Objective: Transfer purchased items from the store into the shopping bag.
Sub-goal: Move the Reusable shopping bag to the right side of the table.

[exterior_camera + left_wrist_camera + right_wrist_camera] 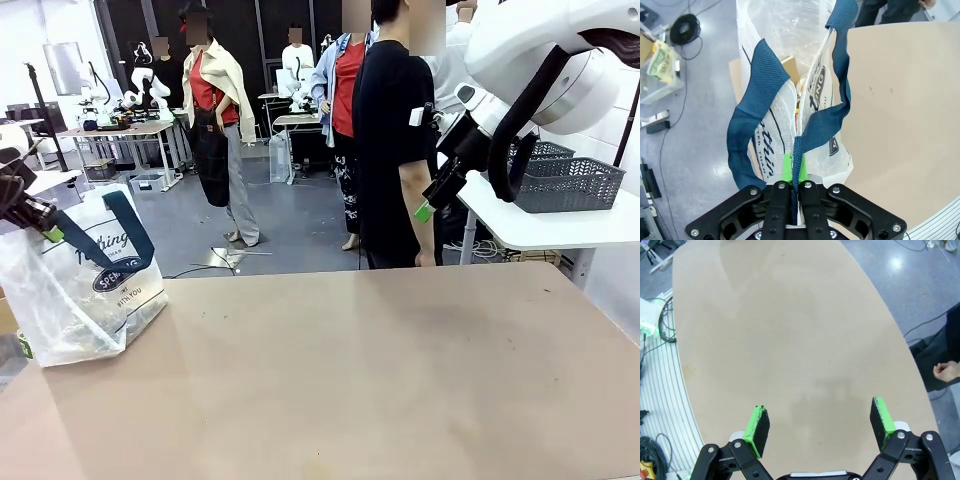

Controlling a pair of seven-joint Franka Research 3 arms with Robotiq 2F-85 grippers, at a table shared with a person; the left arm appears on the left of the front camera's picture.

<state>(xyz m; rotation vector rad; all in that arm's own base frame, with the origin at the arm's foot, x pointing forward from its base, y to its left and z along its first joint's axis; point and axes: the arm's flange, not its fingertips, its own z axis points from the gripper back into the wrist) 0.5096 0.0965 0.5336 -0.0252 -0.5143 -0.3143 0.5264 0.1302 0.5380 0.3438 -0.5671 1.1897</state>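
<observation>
Shopping bag (790,75) strap pinched between left fingers (786,167); right fingers (758,426) apart.

On the tall translucent whitish plastic shopping bag with navy strap handles (75,290), navy script lettering is seen in the front view, of which only "thing" can be read, partly covered by a handle. Below it, a dark oval logo carries white letters beginning "SPEN", the rest being partly hidden, and a small line beneath reads "WITH YOU". In the left wrist view, just beyond the fingertips, the same script is seen sideways on the bag (771,145) as "thin", and part of the oval logo shows letters that cannot be made out. Small capitals "THAN" under the script can also be read.
</observation>
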